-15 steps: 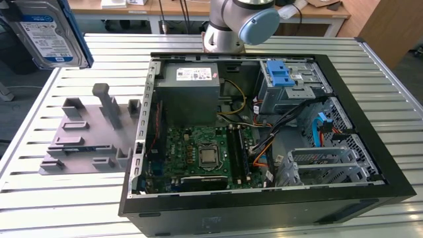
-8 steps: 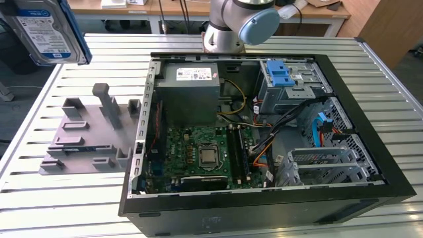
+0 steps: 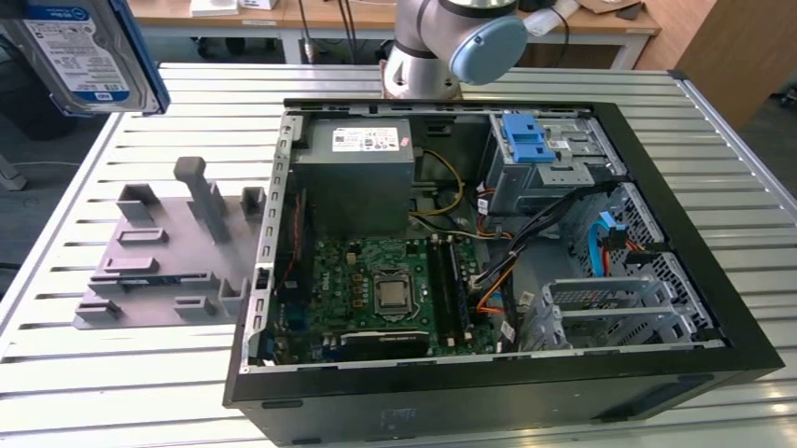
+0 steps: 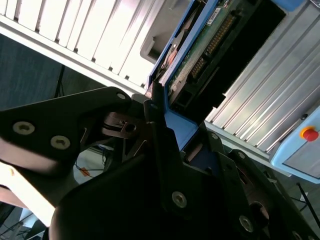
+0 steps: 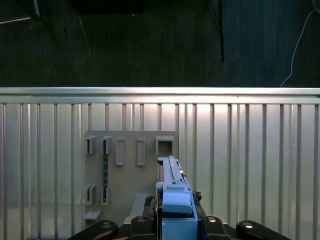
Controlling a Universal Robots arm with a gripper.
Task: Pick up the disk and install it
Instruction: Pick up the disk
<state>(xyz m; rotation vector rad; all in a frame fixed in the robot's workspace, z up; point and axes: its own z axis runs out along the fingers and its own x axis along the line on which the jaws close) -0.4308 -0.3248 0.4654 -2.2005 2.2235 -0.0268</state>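
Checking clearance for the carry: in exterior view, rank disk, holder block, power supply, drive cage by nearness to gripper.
1. disk, in the jaws.
2. holder block, exterior view's left.
3. power supply, in the case.
4. drive cage, exterior view's right.

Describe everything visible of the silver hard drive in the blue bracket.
The flat silver disk shows a white-and-blue label on one face and, in the second wrist view, a green circuit board on the other. A blue plastic bracket frames its edges. It hangs on edge in the air, clear of the grey plastic holder block, with the gripper shut on its bracketed end.
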